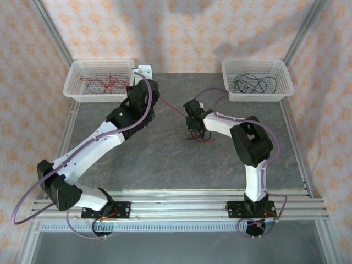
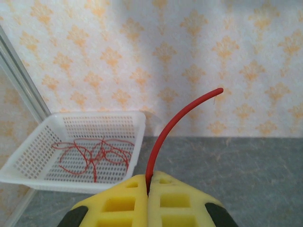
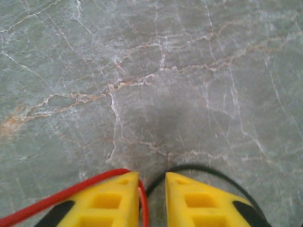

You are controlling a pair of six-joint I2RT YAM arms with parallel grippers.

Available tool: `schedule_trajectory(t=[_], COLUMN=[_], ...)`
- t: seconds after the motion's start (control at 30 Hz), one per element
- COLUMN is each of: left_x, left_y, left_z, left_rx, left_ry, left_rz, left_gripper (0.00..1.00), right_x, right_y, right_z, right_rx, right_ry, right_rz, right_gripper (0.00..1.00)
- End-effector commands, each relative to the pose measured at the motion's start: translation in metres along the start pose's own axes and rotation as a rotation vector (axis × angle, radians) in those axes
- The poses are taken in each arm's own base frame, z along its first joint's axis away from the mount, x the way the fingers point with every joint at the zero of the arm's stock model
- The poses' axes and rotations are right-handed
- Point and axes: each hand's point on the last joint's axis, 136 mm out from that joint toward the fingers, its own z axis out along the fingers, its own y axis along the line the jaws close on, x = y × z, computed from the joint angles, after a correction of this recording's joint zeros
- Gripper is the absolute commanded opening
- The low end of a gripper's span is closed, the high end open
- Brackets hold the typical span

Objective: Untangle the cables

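1. Left gripper (image 2: 148,191): clenched tight on a red cable (image 2: 165,127), pinched right at the fingertips, with only a short free end curving up beyond them.
2. Right gripper (image 3: 151,189): released, yellow fingers (image 3: 113,198) apart above bare stone-patterned surface. Grasping nothing visible, though flanked by what looks like the same red cable along one finger and a black cable (image 3: 203,169) curling out behind the other.
3. Between the two, from the top camera: a taut red line across the middle of the table (image 1: 137,165), running from the left gripper to a small red-and-black knot (image 1: 195,137) lying just beneath the right gripper.
4. Further out: a white basket (image 2: 94,115) at the far left corner, holding loose red strands (image 2: 94,153); a second basket (image 1: 258,97) at the far right corner, holding black strands (image 1: 253,83).
5. Probable step in hand: drawing the red cable free of the knot toward the left basket.
6. Possible trouble, judged from this layout:
   - No anchor on the knot while the right gripper stays released, so a harder pull may drag the whole bundle along, black cable included.
   - Tension on a line this taut could cinch the knot tighter rather than loosen it.
   - Little spare length past the left fingertips, hence a real chance of the thin strand slipping out.
   - Risk of snagging on the basket's mesh wall during the drop.
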Motion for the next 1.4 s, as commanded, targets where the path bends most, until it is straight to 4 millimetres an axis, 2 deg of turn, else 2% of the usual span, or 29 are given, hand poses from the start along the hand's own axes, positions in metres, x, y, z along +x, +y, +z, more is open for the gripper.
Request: schedule_trajectory(t=[0.0,0.17,0.43,0.63,0.77,0.9,1.2,1.37], left_x=[-0.05,-0.076,-0.122,-0.159,-0.172,-0.183,-0.214,-0.243], left_y=[0.017,0.005,0.009,0.026,0.036,0.049,0.062,0.074], left_z=[-0.003,-0.006,-0.017,-0.033,-0.04,-0.032,0.01,0.015], left_rx=[-0.058,0.018,0.047,0.034,0.019,-0.018,-0.025,-0.04], left_ry=[-0.112,-0.138,-0.209,-0.302,-0.361,-0.377,-0.41,-0.479], left_rz=[-0.096,-0.143,-0.18,-0.211,-0.217,-0.216,-0.23,-0.236], left_gripper=[0.0,0.0,0.0,0.0,0.0,0.0,0.0,0.0], right_x=[0.001,-0.015,-0.023,-0.023,-0.02,-0.018,-0.017,-0.02], right_y=[-0.008,0.002,0.004,-0.001,-0.005,-0.009,-0.017,-0.021], right_z=[-0.025,-0.059,-0.104,-0.12,-0.124,-0.128,-0.145,-0.153], right_rx=[-0.009,-0.097,-0.19,-0.205,-0.202,-0.202,-0.204,-0.199], right_ry=[0.022,-0.026,-0.091,-0.119,-0.124,-0.132,-0.163,-0.181], right_rz=[0.01,0.029,0.073,0.09,0.099,0.108,0.126,0.134], right_gripper=[0.31,0.42,0.45,0.45,0.45,0.45,0.44,0.44])
